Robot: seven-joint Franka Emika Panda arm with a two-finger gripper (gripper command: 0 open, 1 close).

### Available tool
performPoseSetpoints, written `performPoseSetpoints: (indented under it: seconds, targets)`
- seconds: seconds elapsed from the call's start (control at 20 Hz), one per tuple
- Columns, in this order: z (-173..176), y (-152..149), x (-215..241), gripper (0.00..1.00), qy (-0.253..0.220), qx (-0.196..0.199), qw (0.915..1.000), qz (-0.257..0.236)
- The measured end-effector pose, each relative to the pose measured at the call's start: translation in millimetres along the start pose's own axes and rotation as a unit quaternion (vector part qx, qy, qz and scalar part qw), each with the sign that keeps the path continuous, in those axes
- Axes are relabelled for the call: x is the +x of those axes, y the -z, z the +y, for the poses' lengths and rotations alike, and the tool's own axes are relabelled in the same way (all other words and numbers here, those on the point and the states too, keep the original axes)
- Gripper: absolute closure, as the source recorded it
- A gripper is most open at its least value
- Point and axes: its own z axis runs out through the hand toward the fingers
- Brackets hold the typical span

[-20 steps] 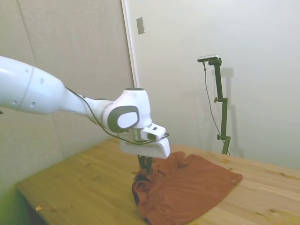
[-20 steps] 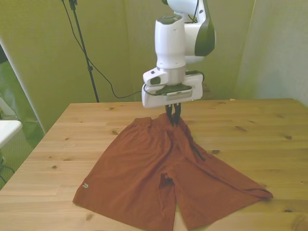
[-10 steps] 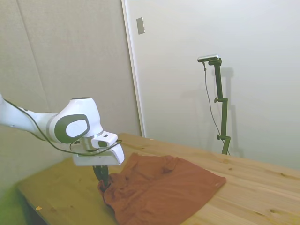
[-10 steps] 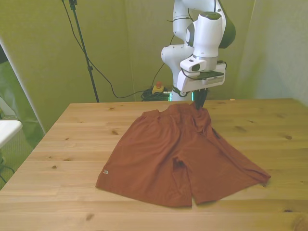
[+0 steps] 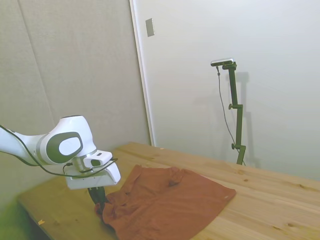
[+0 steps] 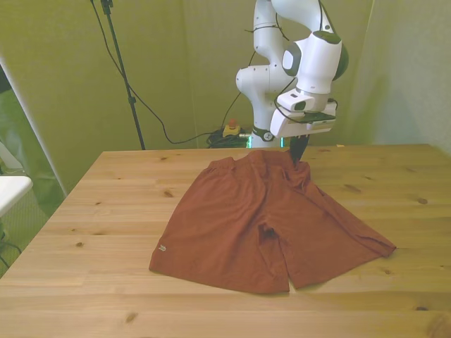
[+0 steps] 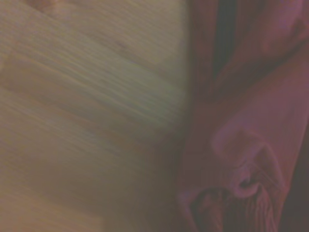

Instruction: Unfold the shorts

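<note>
Shorts point(image 6: 268, 222) lie spread on table point(image 6: 106, 204), both legs toward near edge in front view, small pale logo on leg hem at front view's left. Hand point(image 6: 299, 150) clamped on waistband corner at far edge (side view: fabric bunched there, slightly lifted). Wrist view: blurred folds of shorts point(image 7: 241, 145) beside bare wood.

A: How many cloths lie on the wooden table point(image 6: 106, 204)?
B: One: a single pair of rust-brown soft fabric shorts point(image 6: 261, 218) point(image 5: 165, 202) point(image 7: 241, 145).
A: And arms beside it?
B: One white arm, carrying one two-finger gripper point(image 6: 299, 149) point(image 5: 99, 200).
</note>
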Motion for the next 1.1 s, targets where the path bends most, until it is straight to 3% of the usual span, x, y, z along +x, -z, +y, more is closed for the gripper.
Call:
performPoseSetpoints:
  seconds: [0.6,1.1]
  targets:
    - [-7,6,-12,0.00,0.013,-0.003,0.9999,0.004]
    - [7,72,-44,0.00,0.011,0.030,0.9991,0.027]
